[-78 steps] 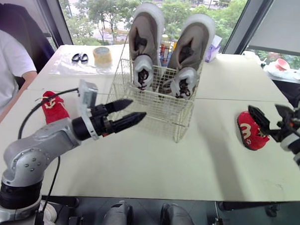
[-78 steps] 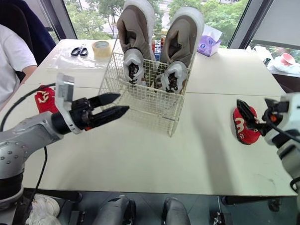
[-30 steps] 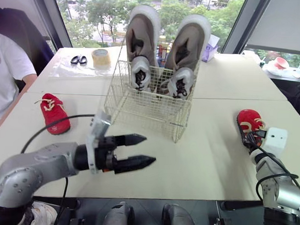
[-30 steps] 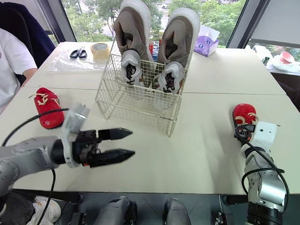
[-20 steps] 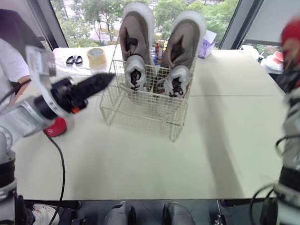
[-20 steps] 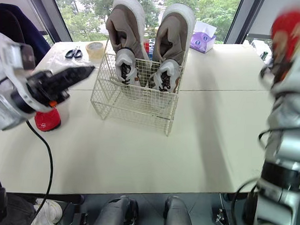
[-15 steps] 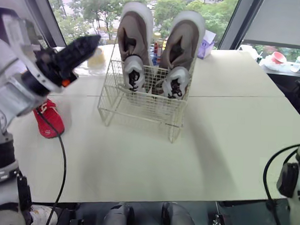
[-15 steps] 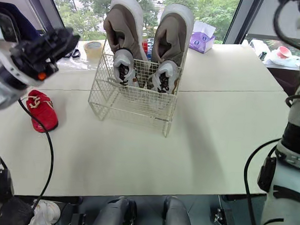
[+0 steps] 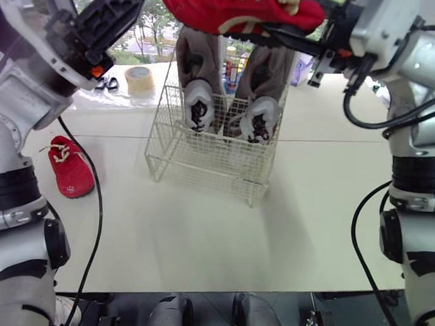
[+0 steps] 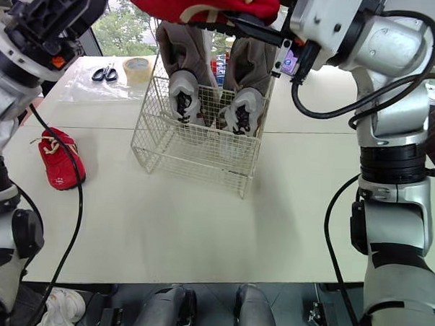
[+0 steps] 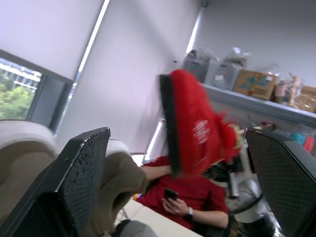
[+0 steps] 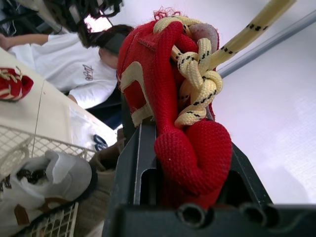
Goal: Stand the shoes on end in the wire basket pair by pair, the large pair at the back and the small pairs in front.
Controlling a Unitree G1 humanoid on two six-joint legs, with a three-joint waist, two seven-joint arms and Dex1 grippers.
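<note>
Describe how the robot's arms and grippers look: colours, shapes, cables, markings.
Both arms are silver-grey with rounded joints and loose black cables. The left gripper and right gripper have textured black fingers, pale wrist housings and small orange marks.

This looks like an office or lab workroom. Plain white tables (image 10: 200,220) pushed edge to edge stand before tall windows (image 10: 126,29) with trees outside, and one window has a roller blind (image 11: 44,29). Tape (image 9: 139,79) and scissors (image 10: 102,73) lie on the far table. A wall shelf (image 11: 276,109) carries boxes (image 11: 256,83) and bags. A person in white (image 12: 74,66) sits by, and another in red (image 11: 187,195) holds a phone.
</note>
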